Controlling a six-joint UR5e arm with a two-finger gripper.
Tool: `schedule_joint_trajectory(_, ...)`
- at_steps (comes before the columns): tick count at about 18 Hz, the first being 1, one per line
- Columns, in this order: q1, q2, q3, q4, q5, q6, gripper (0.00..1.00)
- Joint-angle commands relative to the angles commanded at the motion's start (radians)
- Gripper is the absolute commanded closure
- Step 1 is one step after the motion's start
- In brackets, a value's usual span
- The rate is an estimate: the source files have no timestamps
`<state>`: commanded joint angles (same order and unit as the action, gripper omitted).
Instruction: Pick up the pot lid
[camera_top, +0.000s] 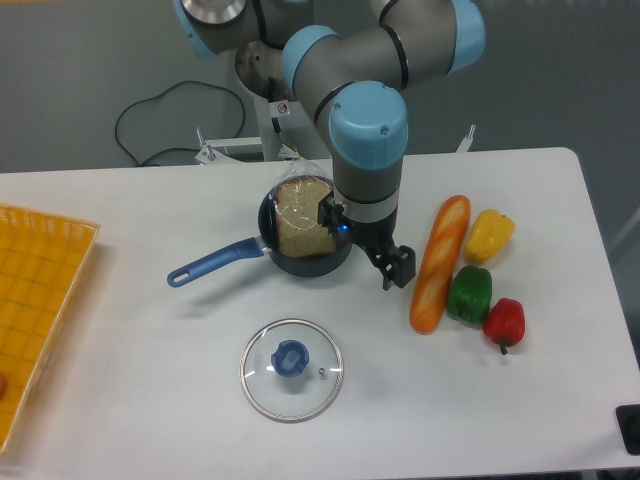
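Recording the pan (266, 222) first: we see it dark and round, its blue handle (215, 262) reaching toward the left of the camera view. Inside lies a brown, pitted, bread-like piece (303, 215) with clear, shiny wrapping about it; the wrapping rises past the far rim. We cannot tell whether the piece touches the pan wall all round.

Second container, at the left edge of the view: an orange-yellow basket (42, 290), partly cut off by the frame. We note a small reddish item (2, 384) showing in it at the very edge, too little of it visible to name.

The pot lid (292, 412) lies on the table (450, 400), on the near side of the pan and apart from it. It is clear, with a pale rim, and its blue knob (290, 358) faces up.

We find the gripper (366, 242) pointing down, its two fingers spread with nothing pinched between them. It overlaps the pan's right edge in view; contact we cannot judge.

To the right we log a long loaf (441, 263), a yellow vegetable (489, 236), a green pepper (469, 294) and a red pepper (505, 322), grouped close together.
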<state>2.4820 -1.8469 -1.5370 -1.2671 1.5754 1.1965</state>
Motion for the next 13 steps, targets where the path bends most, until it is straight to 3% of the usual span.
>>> schedule_joint_trajectory(7, -0.006, -0.006, 0.0, 0.005, -0.002, -0.009, 0.0)
schedule_joint_trajectory(13, -0.028, -0.075, 0.072, 0.005, -0.009, -0.066, 0.0)
